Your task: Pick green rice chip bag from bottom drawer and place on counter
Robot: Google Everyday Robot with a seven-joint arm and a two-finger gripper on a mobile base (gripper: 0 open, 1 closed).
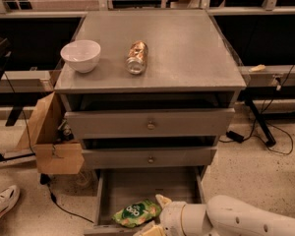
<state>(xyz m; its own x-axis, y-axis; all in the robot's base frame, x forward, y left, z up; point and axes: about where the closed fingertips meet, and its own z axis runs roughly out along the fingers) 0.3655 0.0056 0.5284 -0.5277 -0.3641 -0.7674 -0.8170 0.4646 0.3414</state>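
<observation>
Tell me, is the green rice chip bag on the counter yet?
No, the green rice chip bag lies in the bottom drawer beside the claw, while the counter holds a bowl and a can.

The light is warm and a bit dim, and it comes from above. The flat grey worktop (187, 48) catches most of it and has a soft pale sheen in the middle. The shiny brown-gold can (137, 57) has small bright glints on it. The round white bowl (81, 55) is very bright and has a small dark shadow under it. Deep black shadow sits under the worktop's edge and above the grey drawer fronts (150, 123). The open grey bottom drawer (137, 186) is dim inside. The cream gripper (156, 215) is low down at the drawer's front, by the bright-green crinkly bag (136, 213), and looks pale in the light.
</observation>
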